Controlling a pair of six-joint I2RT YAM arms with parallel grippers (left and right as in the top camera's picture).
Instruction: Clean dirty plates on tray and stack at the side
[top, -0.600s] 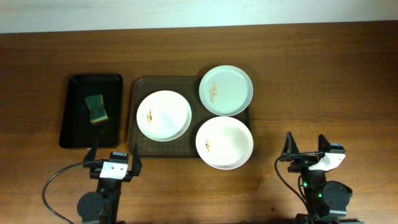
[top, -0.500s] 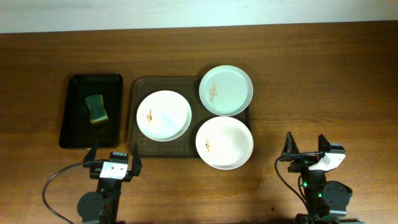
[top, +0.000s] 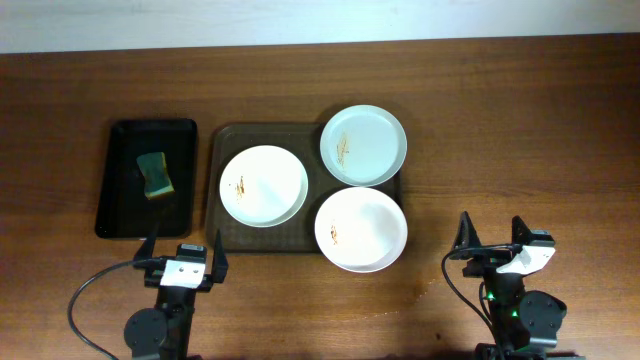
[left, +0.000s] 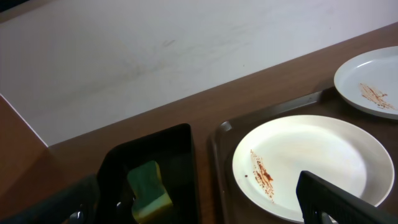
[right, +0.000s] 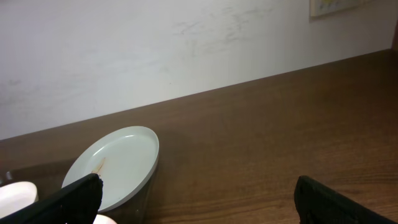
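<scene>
At the near edge of the table (top: 520, 120), the left gripper (top: 185, 248) and right gripper (top: 491, 236) both stand spread wide, holding and touching nothing. Beyond them, three white plates (top: 263, 185) with brown smears lie on the brown tray (top: 225, 135), the nearest overhanging its near right corner. Left of it, a black tray (top: 120, 215) holds a green sponge (top: 154, 175).

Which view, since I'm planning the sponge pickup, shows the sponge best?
Overhead: the whole sponge shows there, lying unobstructed in the black tray. The left wrist view catches it closer but low in the frame, running to the bottom edge. The right wrist view does not show it.
</scene>
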